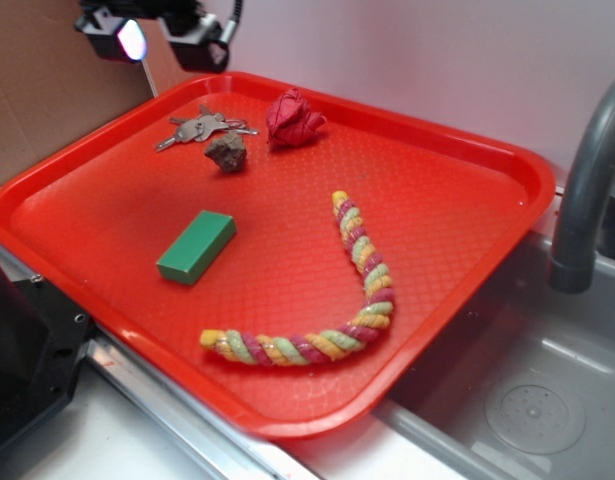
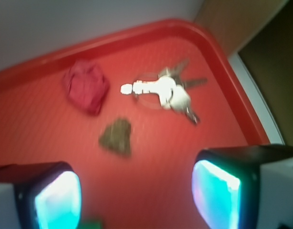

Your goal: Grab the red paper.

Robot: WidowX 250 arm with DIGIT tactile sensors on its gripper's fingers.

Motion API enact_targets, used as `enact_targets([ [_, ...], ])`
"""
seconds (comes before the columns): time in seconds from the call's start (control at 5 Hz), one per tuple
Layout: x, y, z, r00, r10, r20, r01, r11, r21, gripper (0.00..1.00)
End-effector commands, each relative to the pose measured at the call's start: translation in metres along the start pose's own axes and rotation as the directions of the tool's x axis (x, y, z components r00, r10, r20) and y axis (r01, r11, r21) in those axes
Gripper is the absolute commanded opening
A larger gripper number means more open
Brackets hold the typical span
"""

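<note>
The red paper (image 1: 293, 119) is a small dark-red crumpled ball at the back of the red tray (image 1: 457, 180), right of the brown rock (image 1: 227, 152). In the wrist view the red paper (image 2: 85, 86) lies at upper left, beyond the rock (image 2: 116, 136). My gripper (image 1: 164, 35) hangs high above the tray's back left corner, well clear of the paper. In the wrist view the gripper (image 2: 136, 198) is open and empty, with its glowing fingertips (image 2: 215, 193) wide apart.
A bunch of keys (image 1: 202, 127) lies left of the paper, but right of it in the wrist view (image 2: 167, 90). A green block (image 1: 196, 246) and a twisted coloured rope (image 1: 337, 310) lie nearer the front. A grey faucet (image 1: 587, 180) and sink (image 1: 532, 400) stand at right.
</note>
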State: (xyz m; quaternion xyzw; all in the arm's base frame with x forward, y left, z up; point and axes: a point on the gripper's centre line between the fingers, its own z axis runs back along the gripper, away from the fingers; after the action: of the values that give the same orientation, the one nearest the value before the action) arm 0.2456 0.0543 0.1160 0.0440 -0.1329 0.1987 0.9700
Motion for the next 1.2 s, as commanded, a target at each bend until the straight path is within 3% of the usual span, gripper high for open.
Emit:
enact_targets([
  [0.0,0.018,0.005,0.015,0.998,0.015,0.064,-0.014,1.0,-0.009,1.0],
  [0.2,0.018,0.005,0.015,0.998,0.015,0.064,-0.014,1.0,-0.009,1.0],
  [0.6,0.039,-0.03,-0.018,0.973,-0.183,0.142,0.185,0.983,0.001,1.0],
  [0.8,0.048,-0.041,-0.042,0.963,-0.223,0.148,0.228,0.974,-0.015,1.0],
  [1.0,0.073,-0.049,-0.079,0.965,-0.231,0.123,0.239,0.969,-0.056,1.0],
])
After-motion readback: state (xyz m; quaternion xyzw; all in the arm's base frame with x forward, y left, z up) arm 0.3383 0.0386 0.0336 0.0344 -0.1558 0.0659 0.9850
